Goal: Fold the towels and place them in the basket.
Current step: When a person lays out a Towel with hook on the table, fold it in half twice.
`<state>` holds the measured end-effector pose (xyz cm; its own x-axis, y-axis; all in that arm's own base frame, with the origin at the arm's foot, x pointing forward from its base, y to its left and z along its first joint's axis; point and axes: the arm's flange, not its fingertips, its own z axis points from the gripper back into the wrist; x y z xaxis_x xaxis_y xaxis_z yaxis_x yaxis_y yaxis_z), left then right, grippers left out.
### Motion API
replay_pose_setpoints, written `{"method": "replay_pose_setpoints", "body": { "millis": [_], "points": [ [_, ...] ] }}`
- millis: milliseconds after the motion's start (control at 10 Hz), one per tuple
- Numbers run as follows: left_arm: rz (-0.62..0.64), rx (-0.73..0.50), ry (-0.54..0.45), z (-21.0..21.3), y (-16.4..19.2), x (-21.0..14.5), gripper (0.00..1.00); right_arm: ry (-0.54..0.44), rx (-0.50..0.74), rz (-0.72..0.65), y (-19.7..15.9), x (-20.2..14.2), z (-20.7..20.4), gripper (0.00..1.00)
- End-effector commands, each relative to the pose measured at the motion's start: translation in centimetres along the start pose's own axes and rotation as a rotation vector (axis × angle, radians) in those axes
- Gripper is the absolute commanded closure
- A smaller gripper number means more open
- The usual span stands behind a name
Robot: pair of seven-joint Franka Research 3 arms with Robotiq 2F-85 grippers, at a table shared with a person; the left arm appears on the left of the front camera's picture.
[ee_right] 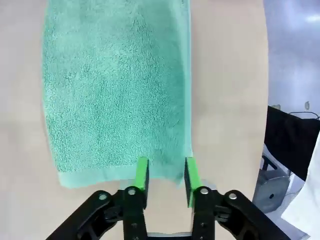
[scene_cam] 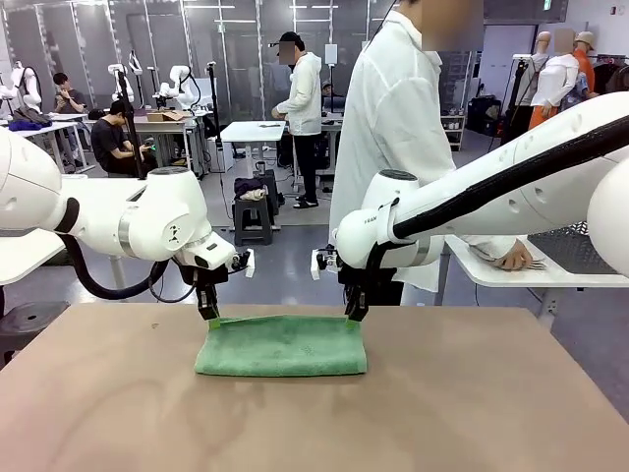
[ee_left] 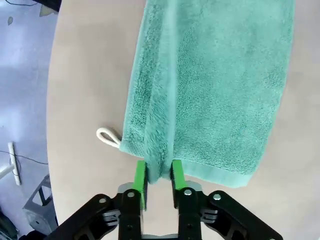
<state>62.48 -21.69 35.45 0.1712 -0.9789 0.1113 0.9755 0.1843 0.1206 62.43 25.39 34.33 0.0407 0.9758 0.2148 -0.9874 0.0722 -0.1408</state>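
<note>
Mint green towel [scene_cam: 281, 346] lies folded flat on the wooden surface [scene_cam: 462, 413], stretching away from both sets of jaws. The left gripper [ee_left: 159, 172] has its jaws straddling a raised fold at the towel's edge; I cannot tell whether they pinch it. The right gripper [ee_right: 166, 167] has its jaws spread around a flat corner, not squeezing it

The towel [scene_cam: 281, 346] is taking up the table's [scene_cam: 472, 413] middle, with the left end effector [scene_cam: 212, 322] and right end effector [scene_cam: 354, 317] blocking its far corners. The near side and both flanks are lying open.
</note>
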Motion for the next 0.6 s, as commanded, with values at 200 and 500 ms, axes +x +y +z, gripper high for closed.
{"method": "replay_pose_setpoints", "body": {
  "millis": [200,500],
  "points": [
    [0.014,0.074,-0.084,0.7,0.7,-1.0,0.32,-0.092,-0.03,-0.002,-0.2,-0.6,1.4,0.24],
    [-0.102,-0.018,-0.12,6.5,-1.3,-4.3,0.19,-0.077,0.014,-0.067,4.1,-1.0,6.7,0.05]
  ]
}}
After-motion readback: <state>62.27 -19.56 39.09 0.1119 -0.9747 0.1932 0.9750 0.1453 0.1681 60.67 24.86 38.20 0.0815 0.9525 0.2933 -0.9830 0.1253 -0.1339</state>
